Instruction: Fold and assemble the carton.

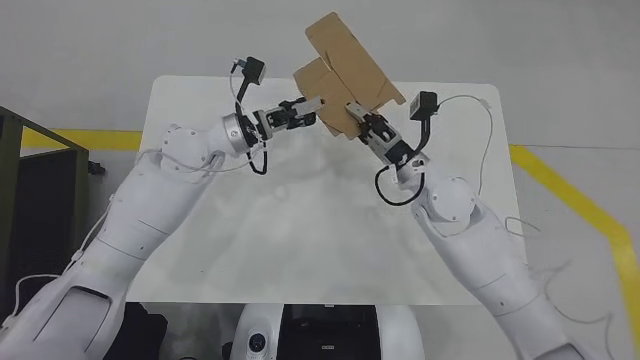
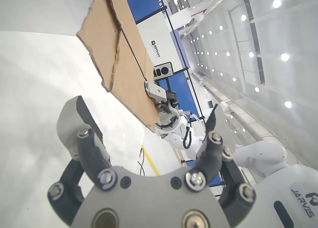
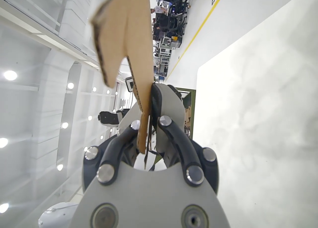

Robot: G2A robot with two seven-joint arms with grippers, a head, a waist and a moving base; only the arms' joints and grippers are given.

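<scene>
A: Two claws up over the counter (image 1: pixel 300 250). Carton (image 1: pixel 350 60) position?
B: Flat, flaps unfolded, tilted, lifted clear of the counter above its far edge. The right claw (image 3: pixel 149 99) is pinched tight on its lower edge.
A: And the left claw (image 2: pixel 147 107)?
B: Jaws spread, gripping nothing. It's over the counter's far part, close beside the carton; contact not clear.

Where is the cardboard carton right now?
In the top view the carton is up over the far edge of the white table, pinched by the right end effector, with the open left end effector beside it.
</scene>
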